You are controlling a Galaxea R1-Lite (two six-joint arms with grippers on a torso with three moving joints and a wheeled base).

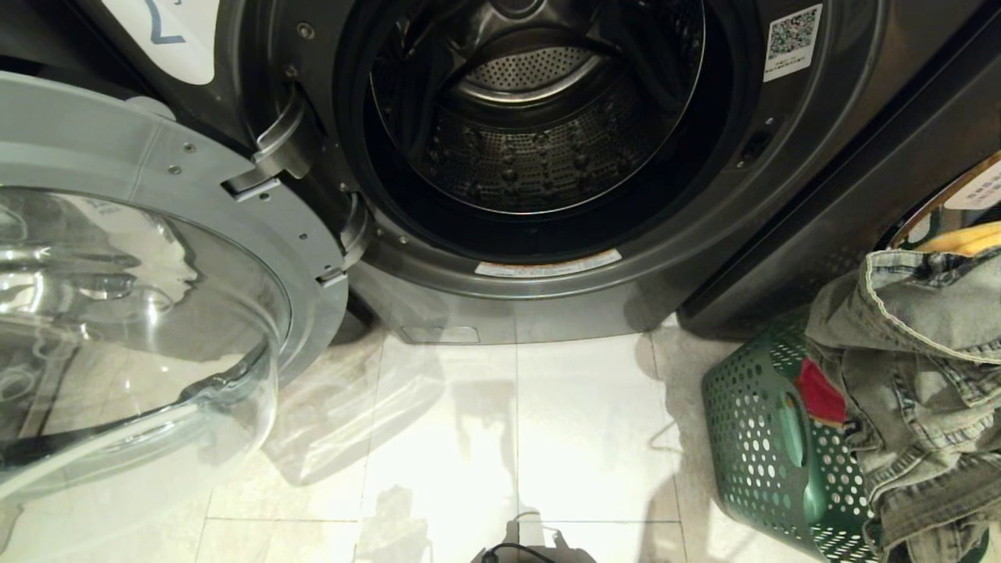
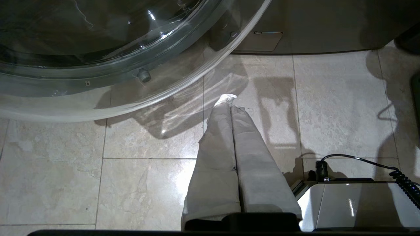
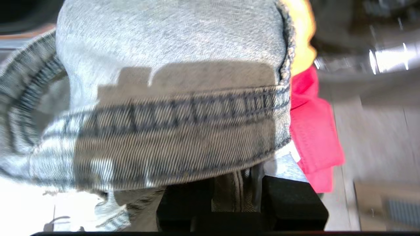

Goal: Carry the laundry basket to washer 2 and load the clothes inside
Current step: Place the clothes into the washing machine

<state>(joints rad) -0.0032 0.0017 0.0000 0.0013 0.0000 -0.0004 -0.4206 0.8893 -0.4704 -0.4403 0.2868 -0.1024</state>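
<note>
I have the right gripper [image 3: 236,193] closed on the denim trousers [image 3: 170,108]: in the right wrist view its two dark fingers [image 3: 183,203] pinch a fold of the cloth between them, and the rest of the trousers bulges over and in front of them, filling most of that view. A red cloth [image 3: 311,137] and a yellow cloth [image 3: 300,36] show just past the far edge of the denim, though I cannot tell whether they are caught in the grip or only hang alongside. In the head view the trousers [image 1: 915,375] hang at the right edge above the green basket [image 1: 770,446], which stands on the tiled floor [image 1: 516,438] to the right of the washer [image 1: 547,313]; the right arm itself is cut off there. The washer's door [image 1: 141,313] is swung wide to the left, its drum [image 1: 539,125] open and dark, and only part of its numbered label [image 1: 168,31] is in frame. The left gripper [image 2: 231,101] hangs over the floor below the door with its pale wrapped fingers [image 2: 216,157] pressed together, holding nothing.
</note>
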